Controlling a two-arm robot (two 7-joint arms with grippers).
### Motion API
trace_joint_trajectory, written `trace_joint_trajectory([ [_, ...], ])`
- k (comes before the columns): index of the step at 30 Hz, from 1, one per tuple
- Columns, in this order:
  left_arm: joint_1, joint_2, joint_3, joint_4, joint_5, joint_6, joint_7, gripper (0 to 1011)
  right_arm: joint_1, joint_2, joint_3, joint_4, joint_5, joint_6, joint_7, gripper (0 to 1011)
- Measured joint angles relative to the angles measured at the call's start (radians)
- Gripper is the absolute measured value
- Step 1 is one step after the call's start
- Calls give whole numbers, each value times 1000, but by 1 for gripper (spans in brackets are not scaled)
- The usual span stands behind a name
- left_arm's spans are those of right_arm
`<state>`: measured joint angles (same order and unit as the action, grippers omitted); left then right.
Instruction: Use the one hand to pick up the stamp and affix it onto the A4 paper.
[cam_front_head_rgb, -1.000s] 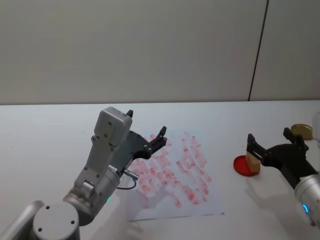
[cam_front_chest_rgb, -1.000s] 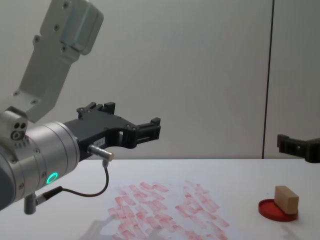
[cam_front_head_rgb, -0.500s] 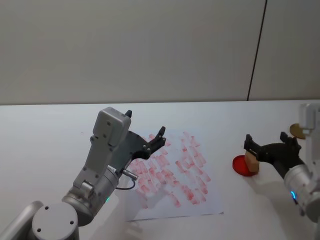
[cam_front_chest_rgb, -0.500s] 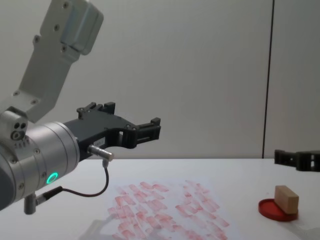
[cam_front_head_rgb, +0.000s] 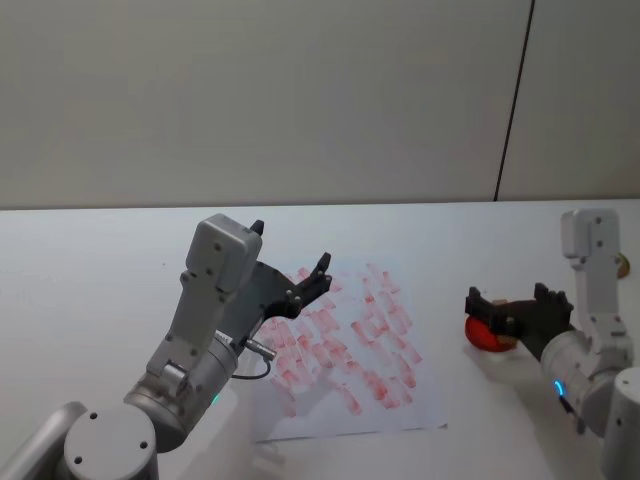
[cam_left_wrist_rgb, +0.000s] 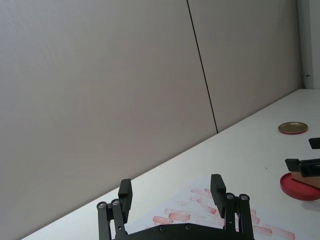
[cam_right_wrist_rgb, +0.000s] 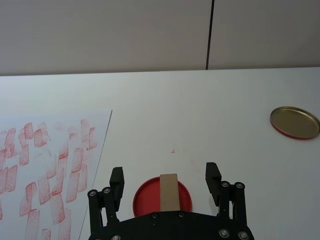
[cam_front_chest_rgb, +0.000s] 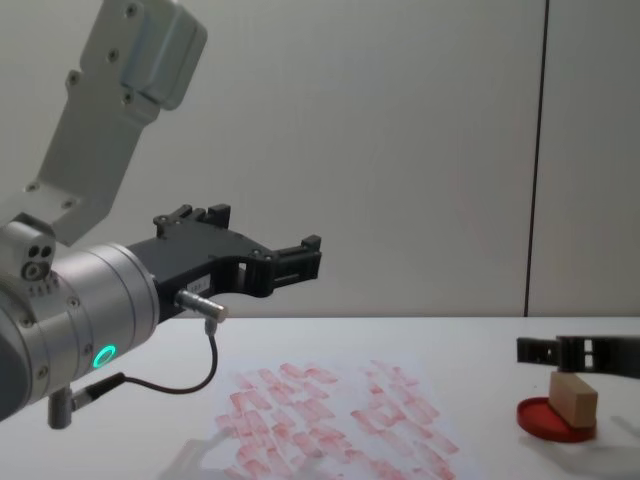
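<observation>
1. Since a second ago my right pincer (cam_right_wrist_rgb: 165, 172) has swung left and dropped, so its fingers now sit on either side of the stamp (cam_right_wrist_rgb: 169, 192) rather than off to its right.
2. It is spread wide and grips nothing. The stamp stands on the red ink pad (cam_right_wrist_rgb: 145, 197), on the right of the table (cam_right_wrist_rgb: 200, 100), with daylight between it and each finger.
3. As I judge it, the step in hand is the grasp. The block lies lengthwise along my reach, so I should close across its narrow width, squarely centred. Both pads should meet the long faces together so the block does not twist on the pad.
4. I would come a little lower first and take it low on its sides, then lift straight up so the inked face leaves cleanly.
5. The A4 paper (cam_front_head_rgb: 400, 415) lies to the left, its right edge near the ink pad but apart from it, with bare table between. That gives a short, open path.
6. My left pincer (cam_left_wrist_rgb: 171, 186) hangs released above the far left part of the sheet, so the near right part is the safer landing spot.
7. The gold lid (cam_right_wrist_rgb: 295, 122) lies far right, well apart and out of the way.
</observation>
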<state>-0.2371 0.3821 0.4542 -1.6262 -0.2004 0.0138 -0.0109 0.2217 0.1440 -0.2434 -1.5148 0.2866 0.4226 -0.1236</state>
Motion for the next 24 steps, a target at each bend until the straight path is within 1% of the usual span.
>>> trace_joint_trajectory([
  [4, 0, 0, 0, 0, 0, 0, 0, 993, 5, -7, -3, 8, 0, 23, 0, 986],
  [7, 0, 0, 0, 0, 0, 0, 0, 993, 6, -10, -3, 12, 0, 36, -1, 941],
  [9, 0, 0, 0, 0, 0, 0, 0, 993, 7, -12, -4, 15, 0, 48, -4, 842],
  [10, 0, 0, 0, 0, 0, 0, 0, 993, 7, -14, -4, 17, 0, 55, -6, 842],
  [11, 0, 0, 0, 0, 0, 0, 0, 993, 8, -14, -4, 18, 0, 59, -7, 807],
  [13, 0, 0, 0, 0, 0, 0, 0, 993, 8, -16, -4, 21, -1, 68, -10, 780],
  [14, 0, 0, 0, 0, 0, 0, 0, 993, 9, -17, -3, 22, -2, 70, -10, 717],
  [16, 0, 0, 0, 0, 0, 0, 0, 993, 11, -18, -3, 25, -4, 78, -12, 679],
  [18, 0, 0, 0, 0, 0, 0, 0, 993, 12, -20, -3, 28, -5, 82, -13, 616],
  [19, 0, 0, 0, 0, 0, 0, 0, 993, 13, -21, -3, 30, -7, 86, -13, 558],
  [21, 0, 0, 0, 0, 0, 0, 0, 993, 14, -22, -3, 32, -10, 89, -14, 516],
  [24, 0, 0, 0, 0, 0, 0, 0, 993, 16, -24, -3, 37, -14, 95, -14, 414],
])
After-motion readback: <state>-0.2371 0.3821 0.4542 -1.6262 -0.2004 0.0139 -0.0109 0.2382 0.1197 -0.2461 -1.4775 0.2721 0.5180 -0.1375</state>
